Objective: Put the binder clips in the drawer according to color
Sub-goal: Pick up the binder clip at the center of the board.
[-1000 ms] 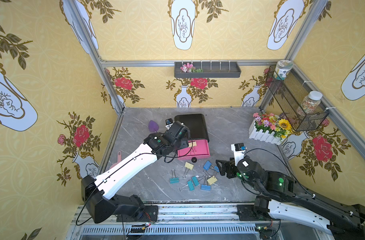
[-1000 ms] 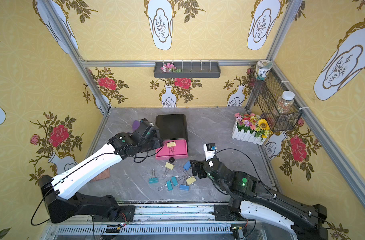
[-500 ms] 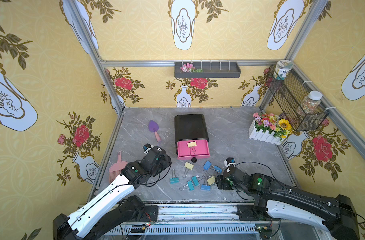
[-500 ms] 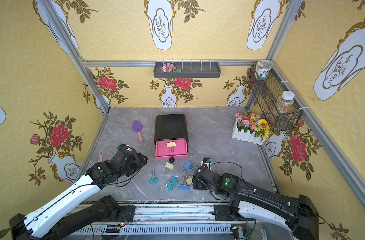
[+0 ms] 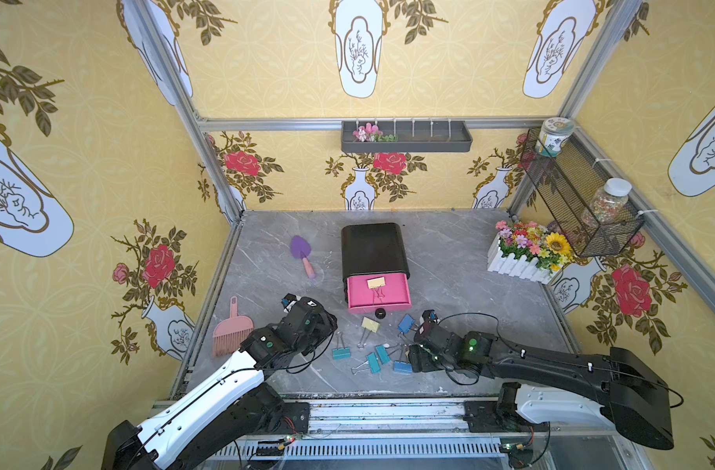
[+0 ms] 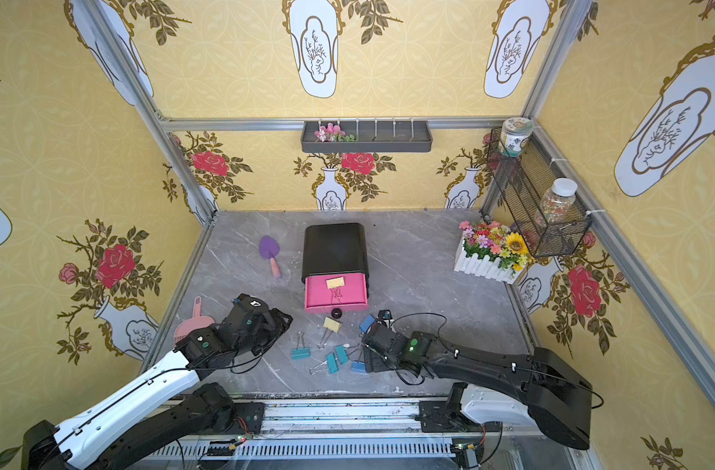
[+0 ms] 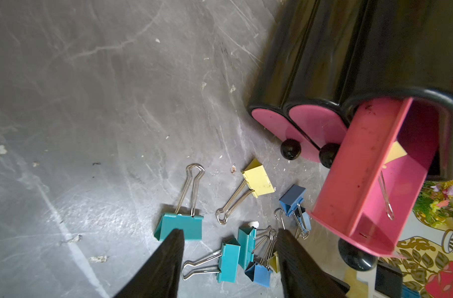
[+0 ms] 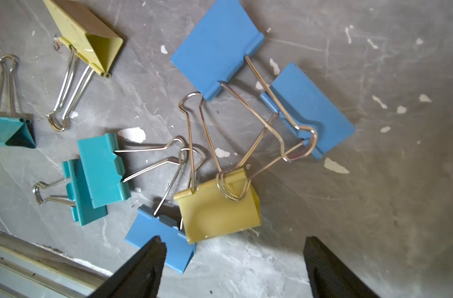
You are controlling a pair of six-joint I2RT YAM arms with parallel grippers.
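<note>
Both arms reach in low from the front rail over the table (image 5: 449, 260). The left arm angles in from the left side. Its left gripper (image 7: 229, 232) points at the left edge of the loose clips (image 5: 373, 363), fingers apart with nothing between them, one fingertip above a teal clip (image 7: 189, 227). The right arm lies stretched in from the right with its wrist bent down. The right gripper (image 8: 233, 238) is spread wide and empty, just over a loose yellow clip (image 8: 217, 210) and a blue clip (image 8: 161, 237). The cabinet (image 5: 374, 248) stands mid-table with its top drawer (image 5: 396, 295) pulled out and a stowed yellow clip (image 5: 375, 282) lying inside. The other clips lie on the table just in front of it. In both top views the right arm hides part of the cluster. The right wrist view shows eight loose clips: two yellow, three teal and three blue, several with their wire handles tangled. Only the left wrist view shows the two lower drawers (image 7: 310, 121), both pushed in.
</note>
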